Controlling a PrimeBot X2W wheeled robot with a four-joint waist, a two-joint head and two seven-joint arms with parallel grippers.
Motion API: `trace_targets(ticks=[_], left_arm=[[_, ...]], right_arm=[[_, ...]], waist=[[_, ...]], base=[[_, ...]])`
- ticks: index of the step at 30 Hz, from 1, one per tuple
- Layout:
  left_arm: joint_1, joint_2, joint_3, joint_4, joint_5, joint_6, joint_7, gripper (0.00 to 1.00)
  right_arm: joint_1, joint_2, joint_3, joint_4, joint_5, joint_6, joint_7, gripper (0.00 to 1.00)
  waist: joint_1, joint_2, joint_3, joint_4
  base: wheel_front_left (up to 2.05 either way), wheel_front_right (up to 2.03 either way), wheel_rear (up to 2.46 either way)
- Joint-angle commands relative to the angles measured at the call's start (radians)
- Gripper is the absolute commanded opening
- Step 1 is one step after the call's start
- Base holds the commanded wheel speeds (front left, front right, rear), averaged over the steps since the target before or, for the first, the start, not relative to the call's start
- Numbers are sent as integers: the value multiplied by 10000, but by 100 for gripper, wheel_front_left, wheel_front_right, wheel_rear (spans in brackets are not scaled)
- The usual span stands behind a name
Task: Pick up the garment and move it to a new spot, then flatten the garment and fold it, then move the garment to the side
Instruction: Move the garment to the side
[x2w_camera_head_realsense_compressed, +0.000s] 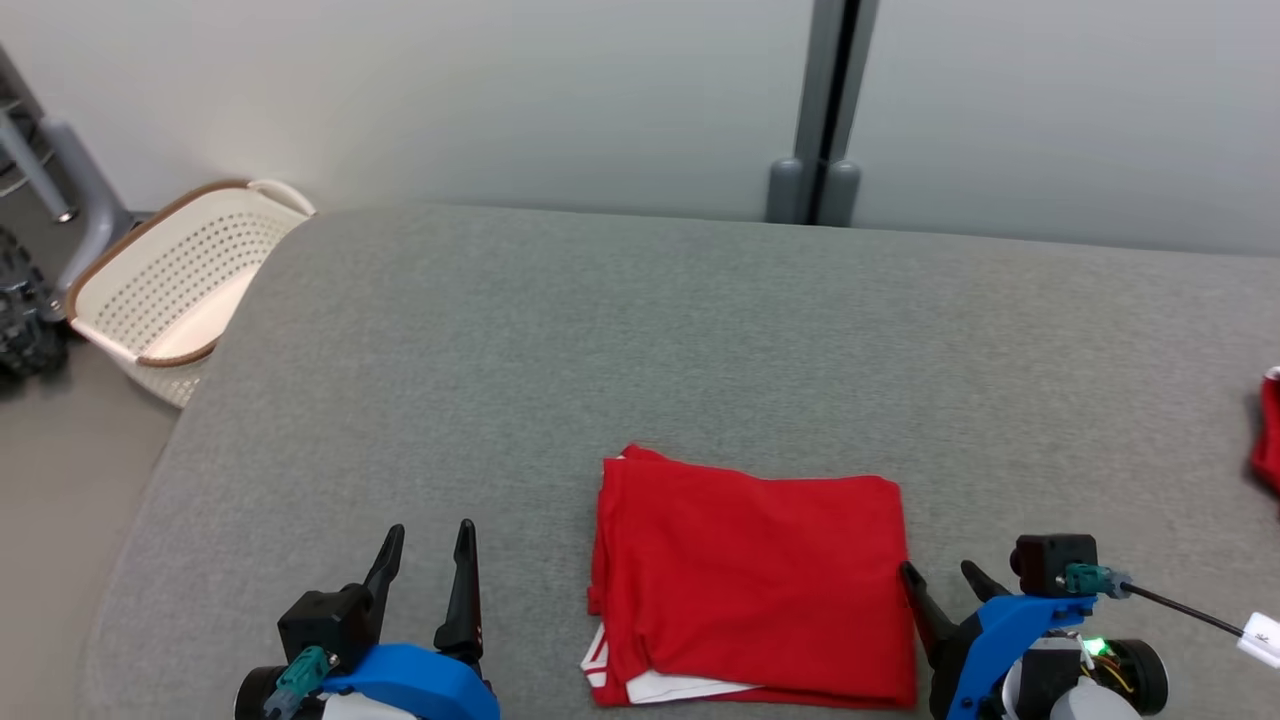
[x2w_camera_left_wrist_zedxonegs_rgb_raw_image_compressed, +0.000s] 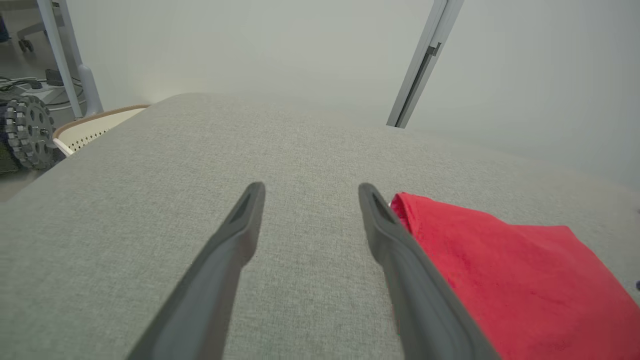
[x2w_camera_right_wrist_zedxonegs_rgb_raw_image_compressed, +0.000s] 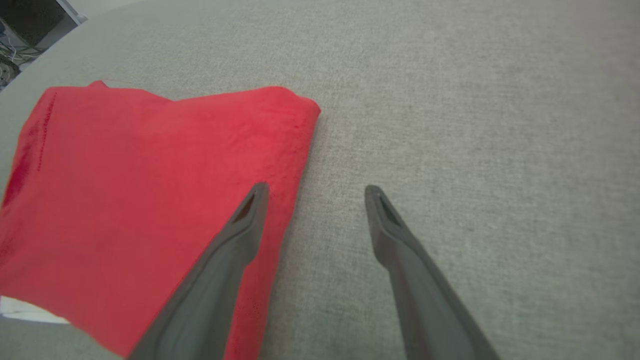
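Soft, limp and light, the folded red garment (x2w_camera_head_realsense_compressed: 750, 580) lies on the desk (x2w_camera_head_realsense_compressed: 600, 330) between the wide-open, empty left hand (x2w_camera_head_realsense_compressed: 431, 528) and right hand (x2w_camera_head_realsense_compressed: 937, 567), likely best pinched at both side edges.

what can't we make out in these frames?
- Red thing, head view: cut off by the right edge, so it can't be identified.
- Garment, lower layers: hidden under the top fold in every view.
- Right gripper: one finger overlaps the garment's edge in its wrist view; touching or above, unclear.
- Basket, head view: part hidden behind the table.
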Motion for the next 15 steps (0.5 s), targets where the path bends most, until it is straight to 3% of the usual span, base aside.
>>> trace_targets(ticks=[1,10,11,12,13,14,15], left_arm=[[-122,-62,68,47,57,-64,-51,100],[-84,-185,300,94,119,-239,-50,100],[-67,-183,331,90,140,-250,-50,100],[-53,-183,363,86,161,-261,-50,100],[-42,-186,379,78,185,-259,-50,100],[-37,-196,378,68,202,-267,-50,100],[-30,-201,378,59,214,-280,-50,100]], right_arm=[[-211,-15,-127,297,-37,5,104,100],[-691,-5,157,1743,506,5,-119,100],[-748,-4,242,1896,591,5,-132,88],[-807,3,322,2046,657,5,-178,56],[-885,12,408,2204,734,7,-207,37],[-968,15,499,2346,785,7,-242,26],[-1072,16,596,2464,831,7,-330,6]], waist=[[-1,-1,261,368],[-1,-1,377,964],[-1,-1,378,971],[-1,-1,377,968],[-1,-1,379,950],[-1,-1,385,915],[-1,-1,405,865]], base=[[0,0,0],[0,0,0],[0,0,0],[0,0,0],[0,0,0],[0,0,0],[0,0,0]])
